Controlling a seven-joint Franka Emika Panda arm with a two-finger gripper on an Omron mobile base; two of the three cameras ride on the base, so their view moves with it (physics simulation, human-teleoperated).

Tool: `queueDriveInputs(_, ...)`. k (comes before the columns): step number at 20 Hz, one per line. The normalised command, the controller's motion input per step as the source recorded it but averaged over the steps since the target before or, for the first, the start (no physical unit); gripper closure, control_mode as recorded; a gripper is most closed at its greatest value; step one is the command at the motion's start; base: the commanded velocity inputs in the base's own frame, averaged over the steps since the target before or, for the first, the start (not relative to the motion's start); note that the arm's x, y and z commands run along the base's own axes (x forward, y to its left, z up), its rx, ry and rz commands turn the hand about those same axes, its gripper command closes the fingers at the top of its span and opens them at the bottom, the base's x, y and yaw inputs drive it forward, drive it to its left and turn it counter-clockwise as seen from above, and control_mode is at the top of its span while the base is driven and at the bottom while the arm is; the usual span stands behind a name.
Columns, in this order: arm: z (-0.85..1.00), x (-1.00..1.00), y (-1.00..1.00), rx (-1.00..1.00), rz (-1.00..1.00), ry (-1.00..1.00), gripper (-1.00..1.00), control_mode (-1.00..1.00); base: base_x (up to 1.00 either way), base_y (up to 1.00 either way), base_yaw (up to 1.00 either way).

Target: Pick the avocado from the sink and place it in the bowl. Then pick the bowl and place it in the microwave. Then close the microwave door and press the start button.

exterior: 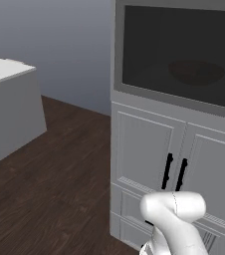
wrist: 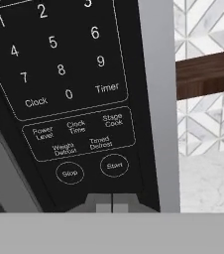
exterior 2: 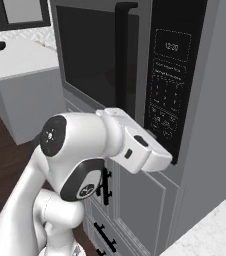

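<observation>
Hand view, closed gripper (wrist: 112, 207) below Start button (wrist: 114, 165)

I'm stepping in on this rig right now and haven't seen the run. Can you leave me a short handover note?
Gripper: shut, holding nothing, fingertips together just below the Start button on the microwave control panel.
Bowl: inside the microwave, dimly seen through the dark glass of the microwave door. Avocado cannot be made out through the glass.
Door looks closed, its handle beside the panel.
Done: bowl in the microwave, door shut.
Left: press Start; the tips look slightly low of it, so probably nudge toward the button first.
</observation>
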Motion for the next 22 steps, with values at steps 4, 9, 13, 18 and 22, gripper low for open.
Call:
queueDriveInputs(4, -0.24, 0.01, -0.15, 0.0, 0.0, 0.0, 1.0, -1.0, 0.0, 0.0, 0.0)
queueDriveInputs(9, -0.19, 0.14, -0.17, 0.02, 0.0, 0.0, 1.0, -1.0, 0.0, 0.0, 0.0)
queueDriveInputs(13, 0.0, 0.16, -0.06, 0.01, 0.0, -0.01, 1.0, -1.0, 0.0, 0.0, 0.0)
queueDriveInputs(18, 0.0, 0.24, -0.1, 0.02, 0.0, 0.0, 1.0, -1.0, 0.0, 0.0, 0.0)
queueDriveInputs(22, 0.0, 0.24, -0.31, 0.06, 0.01, -0.01, 1.0, -1.0, 0.0, 0.0, 0.0)
